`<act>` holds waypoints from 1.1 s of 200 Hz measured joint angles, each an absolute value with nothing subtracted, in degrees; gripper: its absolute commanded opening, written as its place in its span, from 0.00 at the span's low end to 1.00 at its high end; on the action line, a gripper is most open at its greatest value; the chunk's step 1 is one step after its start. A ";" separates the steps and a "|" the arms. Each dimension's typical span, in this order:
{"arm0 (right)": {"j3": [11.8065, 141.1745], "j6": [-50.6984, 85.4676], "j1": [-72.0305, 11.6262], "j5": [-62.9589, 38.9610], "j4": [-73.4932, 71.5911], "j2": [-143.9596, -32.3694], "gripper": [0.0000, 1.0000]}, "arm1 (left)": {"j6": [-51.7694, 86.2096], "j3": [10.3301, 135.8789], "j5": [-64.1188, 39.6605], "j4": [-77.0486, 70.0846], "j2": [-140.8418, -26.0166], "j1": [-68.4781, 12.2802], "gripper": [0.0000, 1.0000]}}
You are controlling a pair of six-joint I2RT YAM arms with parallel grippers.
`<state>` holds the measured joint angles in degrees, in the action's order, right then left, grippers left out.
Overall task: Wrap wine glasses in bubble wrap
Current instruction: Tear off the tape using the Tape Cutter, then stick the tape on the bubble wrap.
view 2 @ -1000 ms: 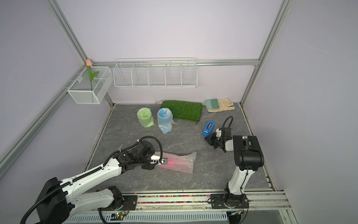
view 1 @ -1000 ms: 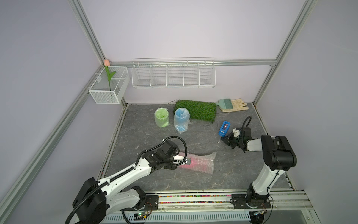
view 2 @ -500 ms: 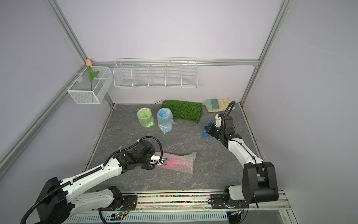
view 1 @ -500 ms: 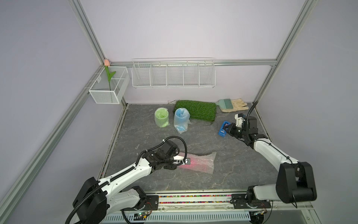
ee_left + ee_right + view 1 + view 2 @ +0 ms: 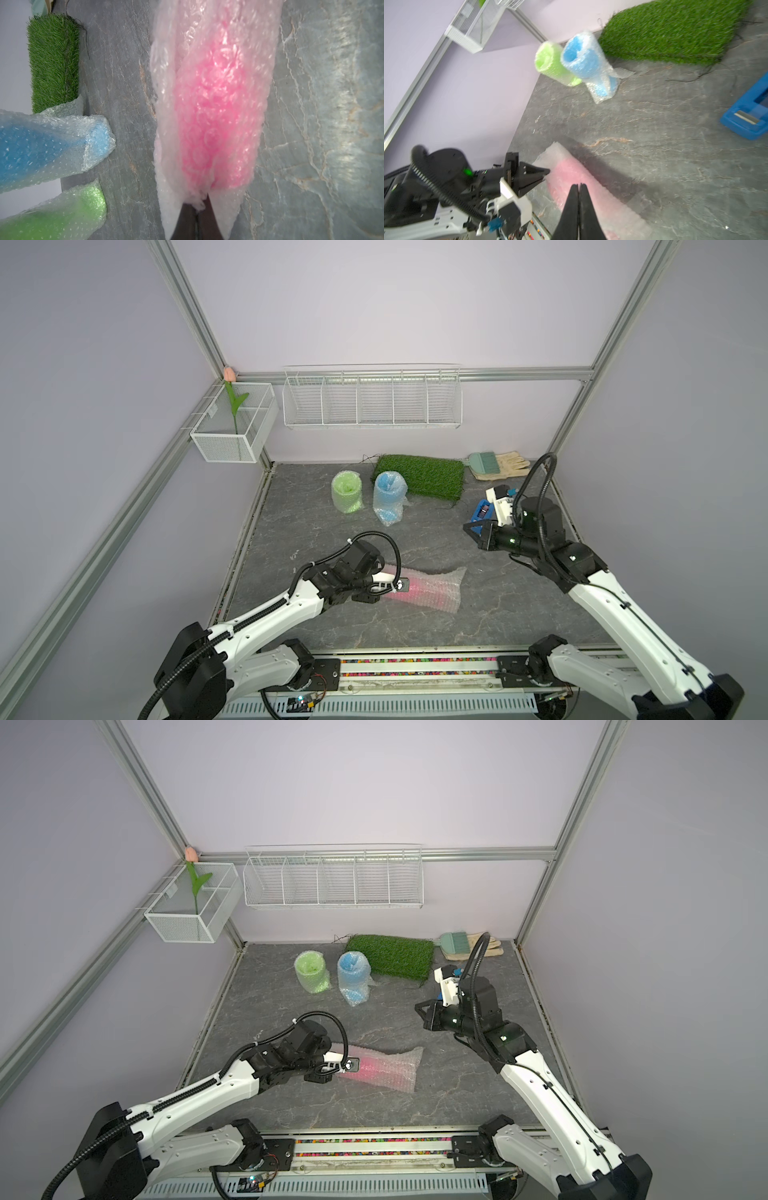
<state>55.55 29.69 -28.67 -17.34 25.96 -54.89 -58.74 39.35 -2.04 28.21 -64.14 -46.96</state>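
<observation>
Three goblets on the table (image 5: 478, 626), all in bubble wrap.

Pink goblet (image 5: 411, 591): lies on its side, front centre, rolled in bubble wrap (image 5: 446, 593). The pink shows through at the end nearer the left arm. The far end of the sleeve is whitish, flattened and flared.

Left gripper (image 5: 196, 208): jaws together, pinching the bunched wrap at the pink end of the roll. The left wrist view shows the crumpled film caught between the two dark tips. The roll rests on the table.

Right gripper (image 5: 579, 187): jaws pressed together, a piece of clear tape between them. It points toward the left arm, well apart from the pink roll and near the blue tape dispenser (image 5: 482, 512).

Green goblet (image 5: 347, 491) and blue goblet (image 5: 388, 497): upright toward the back, just beside each other, each in its own wrap sleeve. The blue one stands just beside the grass mat (image 5: 419, 479).

Back right corner: pale gloves (image 5: 509, 462) with a green brush (image 5: 484, 462) lying on them.

Walls: white wire rack (image 5: 372, 400) on the back wall. A mesh basket (image 5: 224, 445) on the left holds an artificial tulip (image 5: 230, 375).
</observation>
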 measured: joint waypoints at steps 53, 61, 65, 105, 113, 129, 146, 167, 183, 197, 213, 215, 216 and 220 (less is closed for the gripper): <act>53.74 33.76 -47.29 -11.81 26.50 -49.93 0.07 | -58.74 38.79 -3.05 27.14 -63.20 -46.96 0.00; 53.19 34.33 -50.15 -10.61 26.15 -49.93 0.07 | -58.74 38.65 -3.07 27.03 -63.09 -46.96 0.00; 52.99 34.61 -51.46 -10.09 26.04 -50.02 0.07 | -58.76 38.61 -3.09 27.03 -63.07 -46.96 0.00; 50.26 35.27 -58.22 -6.04 22.41 -52.95 0.07 | -58.76 38.24 -3.99 26.83 -62.46 -46.96 0.00; 49.08 35.33 -58.37 -5.69 20.82 -54.11 0.07 | -58.76 38.24 -4.16 26.81 -62.46 -46.96 0.00; 47.13 35.35 -58.52 -5.52 17.80 -57.19 0.07 | -58.76 38.24 -4.40 26.83 -62.46 -46.96 0.00; 45.93 35.33 -58.85 -5.61 14.52 -61.17 0.07 | -58.76 38.22 -4.40 26.83 -62.43 -46.96 0.00; 45.67 34.85 -59.07 -5.52 10.68 -65.54 0.07 | -58.76 37.93 -4.40 26.81 -62.13 -46.96 0.00; 45.67 33.80 -59.09 -4.51 8.73 -67.61 0.07 | -58.76 37.91 -4.40 26.81 -62.00 -46.96 0.00; 45.67 32.53 -59.09 -3.03 7.86 -68.62 0.07 | -58.76 37.85 -4.40 26.81 -61.80 -46.96 0.00; 45.67 30.87 -59.09 -1.04 7.09 -69.17 0.07 | -58.76 37.78 -4.43 26.81 -61.69 -46.98 0.00; 45.65 30.65 -59.09 -0.75 6.98 -69.23 0.07 | -58.76 37.76 -4.43 26.79 -61.69 -46.98 0.00; 45.67 30.55 -59.09 -0.73 6.96 -69.25 0.07 | -58.76 37.76 -4.43 26.79 -61.69 -47.00 0.00; 45.67 30.11 -59.07 -0.14 6.79 -69.36 0.06 | -58.76 37.74 -4.43 26.79 -61.69 -47.00 0.00</act>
